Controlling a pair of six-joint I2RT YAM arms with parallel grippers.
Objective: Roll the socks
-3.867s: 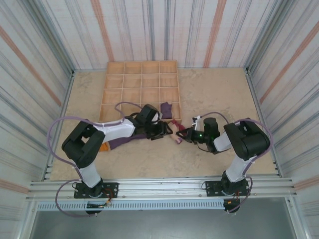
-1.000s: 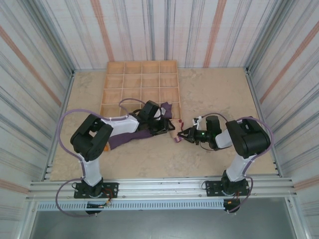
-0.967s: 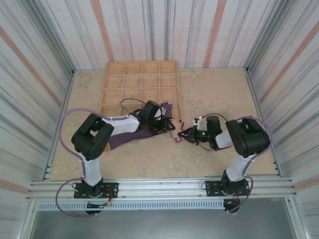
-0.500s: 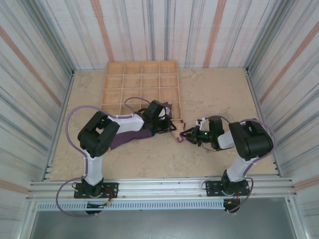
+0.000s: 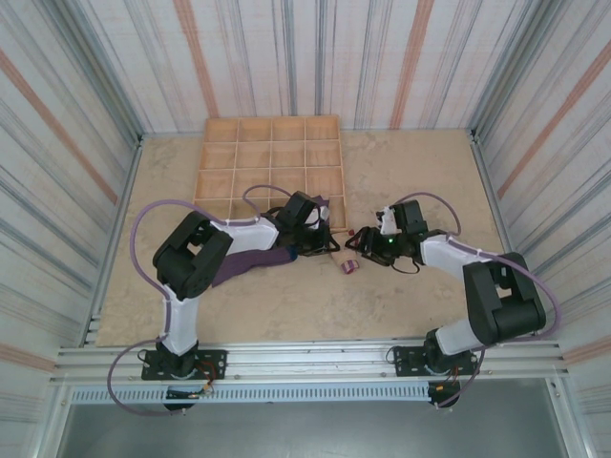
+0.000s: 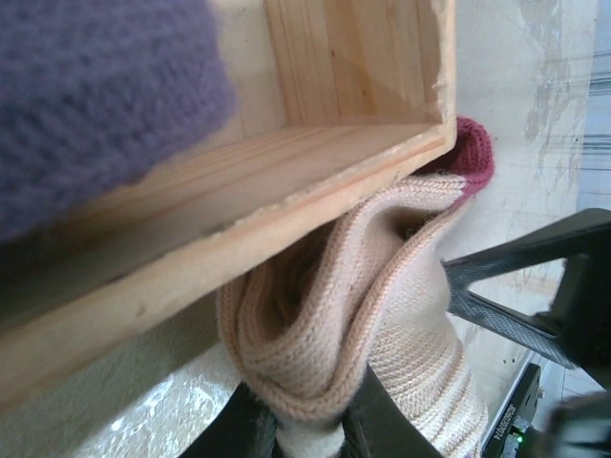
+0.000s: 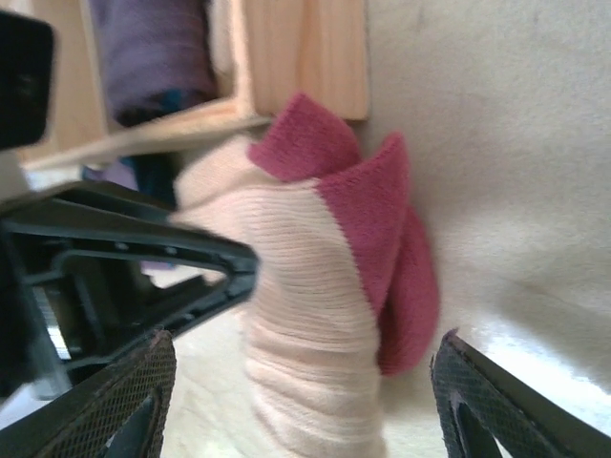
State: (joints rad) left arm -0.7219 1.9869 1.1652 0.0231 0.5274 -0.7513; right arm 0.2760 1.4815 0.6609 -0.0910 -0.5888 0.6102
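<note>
The left end effector is clamped on a soft tan knit sock with a red toe, its two fingers pinching a doubled fold of the fabric at the bottom of the left wrist view. This sock lies on the pale stone-patterned counter, bunched up against the near right corner of a shallow wooden tray divided into square compartments; the red toe pokes out just past that corner. In the right wrist view the right end effector has its fingers spread wide apart, with the tan sock's toe end lying between them; whether either finger touches the fabric I cannot tell. From above, the two end effectors face each other closely just in front of the tray's corner. A dark purple knit sock sits in the tray's near right corner compartment. Another purple sock stretches across the counter beneath the left arm's forearm, running left from the tray's corner, beside the tray's near edge.
</note>
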